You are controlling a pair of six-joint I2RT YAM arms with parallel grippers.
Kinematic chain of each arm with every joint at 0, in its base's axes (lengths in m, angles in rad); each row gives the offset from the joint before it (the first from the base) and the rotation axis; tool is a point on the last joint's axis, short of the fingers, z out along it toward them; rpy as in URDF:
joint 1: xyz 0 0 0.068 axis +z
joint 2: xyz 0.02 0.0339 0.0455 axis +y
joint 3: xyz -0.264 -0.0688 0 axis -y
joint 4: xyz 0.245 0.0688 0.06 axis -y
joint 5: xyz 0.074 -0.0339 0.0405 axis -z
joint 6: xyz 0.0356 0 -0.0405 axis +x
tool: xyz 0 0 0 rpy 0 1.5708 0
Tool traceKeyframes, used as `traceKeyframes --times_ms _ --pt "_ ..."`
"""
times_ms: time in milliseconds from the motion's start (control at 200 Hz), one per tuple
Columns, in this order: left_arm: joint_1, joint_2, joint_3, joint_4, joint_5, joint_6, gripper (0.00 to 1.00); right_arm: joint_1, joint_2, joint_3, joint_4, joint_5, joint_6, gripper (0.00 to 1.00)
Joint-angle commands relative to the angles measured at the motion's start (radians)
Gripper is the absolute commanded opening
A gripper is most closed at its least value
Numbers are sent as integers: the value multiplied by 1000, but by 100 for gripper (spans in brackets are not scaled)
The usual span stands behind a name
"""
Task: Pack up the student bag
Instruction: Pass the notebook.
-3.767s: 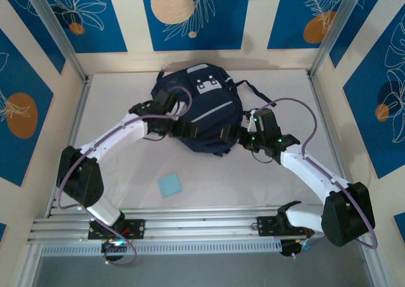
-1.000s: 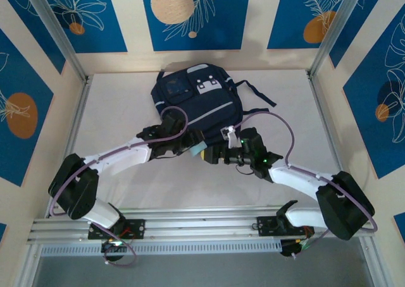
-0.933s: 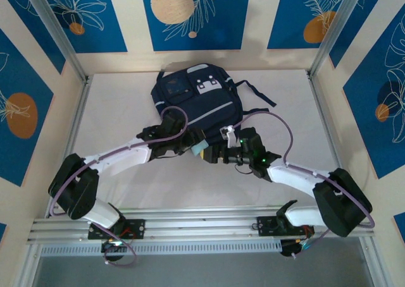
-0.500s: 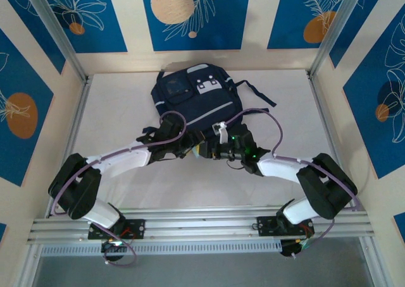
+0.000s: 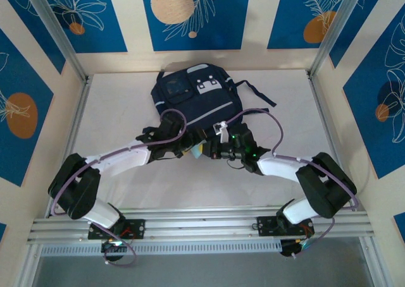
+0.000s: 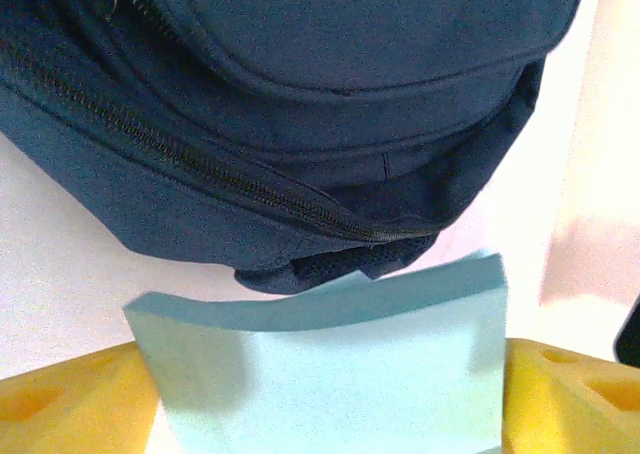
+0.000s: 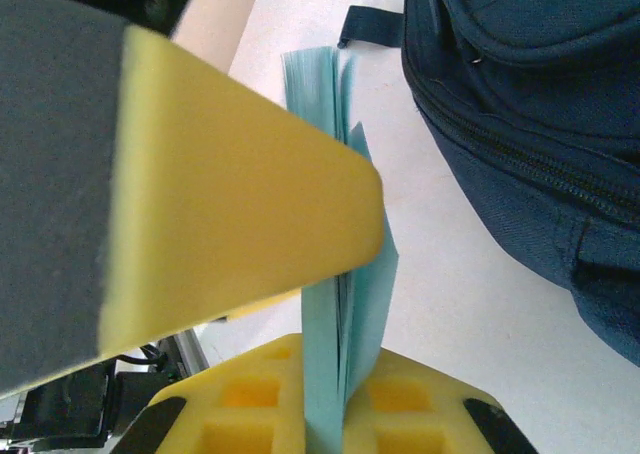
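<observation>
Both arms have come off the bag's (image 5: 201, 103) flanks and met at its near edge. The blue pad (image 5: 198, 149), earlier flat on the surface (image 5: 120, 116) nearer the bases, is now up between the 2 claws. Over the last half second little else has shifted.

- Bag: lies at the far middle of the surface, straps trailing right, white patch up.
- Right claw (image 5: 207, 152): closed down narrow on the pad. Its wrist view shows the pad edge-on, pinched between the 2 yellow fingers (image 7: 230, 194), sheets fanning slightly above the grip.
- Left claw (image 5: 190, 149): pad sits between its 2 yellow fingers (image 6: 70, 404), the pad's side edges meeting them. Can't tell whether they press it or have let go. Pad's top edge bows a little.
- Pad vs bag: just beside the bag's near edge, apart from it; zipper seam of the bag directly beyond the pad in the left wrist view.
</observation>
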Motion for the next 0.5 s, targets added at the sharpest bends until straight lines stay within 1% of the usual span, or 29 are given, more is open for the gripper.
traceKeyframes --times_ms 0,85,135,215,365,495 --pt "27 -7 141 -121 -72 257 88 -23 -85 -22 -83 -11 -29 7" --pt "32 38 247 -192 -95 426 88 -51 -152 -42 -169 -8 -43 7" --pt "32 82 316 -239 -85 520 88 -71 -197 -51 -225 -1 -52 7" --pt "31 163 428 -324 -63 634 88 -111 -276 -56 -341 23 -68 7" --pt "27 295 560 -417 -60 776 86 -219 -423 -67 -502 35 -90 7" --pt "14 380 646 -476 -66 893 84 -344 -512 -59 -640 49 -96 7"
